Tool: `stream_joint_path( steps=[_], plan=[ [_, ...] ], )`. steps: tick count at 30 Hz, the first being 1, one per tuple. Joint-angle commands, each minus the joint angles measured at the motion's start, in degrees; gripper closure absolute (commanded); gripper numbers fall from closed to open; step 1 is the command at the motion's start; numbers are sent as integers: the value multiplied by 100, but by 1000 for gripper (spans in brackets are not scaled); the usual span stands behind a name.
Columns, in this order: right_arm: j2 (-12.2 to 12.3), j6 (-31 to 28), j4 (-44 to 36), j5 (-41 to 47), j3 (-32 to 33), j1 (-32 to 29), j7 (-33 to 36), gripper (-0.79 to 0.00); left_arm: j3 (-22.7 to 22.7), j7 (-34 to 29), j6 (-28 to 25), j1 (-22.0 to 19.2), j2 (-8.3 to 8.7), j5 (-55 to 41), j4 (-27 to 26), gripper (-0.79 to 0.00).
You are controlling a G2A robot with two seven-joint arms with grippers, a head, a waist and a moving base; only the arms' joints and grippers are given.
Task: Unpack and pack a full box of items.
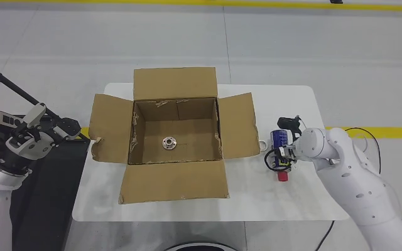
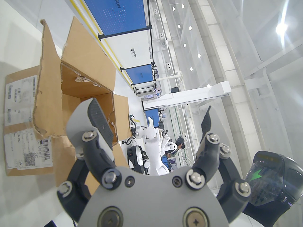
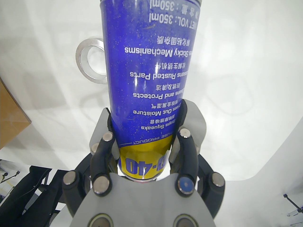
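Observation:
An open cardboard box (image 1: 176, 135) stands in the middle of the white table (image 1: 295, 106), flaps spread; a small round metal part (image 1: 169, 143) lies on its floor. Right of the box, my right gripper (image 1: 284, 157) is opening around a blue and yellow spray can (image 3: 151, 72) with a red cap (image 1: 283, 176); the can (image 1: 280, 144) lies nearly level over the table. A metal ring (image 3: 90, 60) lies on the table beside it, near the box's right flap. My left gripper (image 2: 151, 119) hangs open and empty off the table's left side, facing the box (image 2: 71, 90).
A black stand (image 1: 38, 188) sits left of the table under the left arm. Bare table surface lies in front of the box and at the back right. The box flaps (image 1: 176, 181) overhang toward the front edge.

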Motion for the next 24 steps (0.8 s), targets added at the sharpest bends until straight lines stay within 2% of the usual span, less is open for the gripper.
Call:
stream_joint_path(
  steps=[1, 11, 12, 15, 21, 24],
  plan=[
    [-2, 2, 13, 2, -8, 7, -2, -548, 0, 0, 0, 0, 0, 0, 0, -785],
    [-1, -1, 64, -13, -21, 32, 1, -576, 0, 0, 0, 0, 0, 0, 0, -785],
    [1, -7, 62, -19, -15, 32, 7, -591, 0, 0, 0, 0, 0, 0, 0, -785],
    [14, -4, 22, -56, 18, 26, 4, -702, 0, 0, 0, 0, 0, 0, 0, -785],
    [69, -29, -179, -187, 170, -6, 29, -782, 0, 0, 0, 0, 0, 0, 0, -785],
    [108, -51, -401, -320, 298, 18, 51, -785, 0, 0, 0, 0, 0, 0, 0, -785]
  ],
)
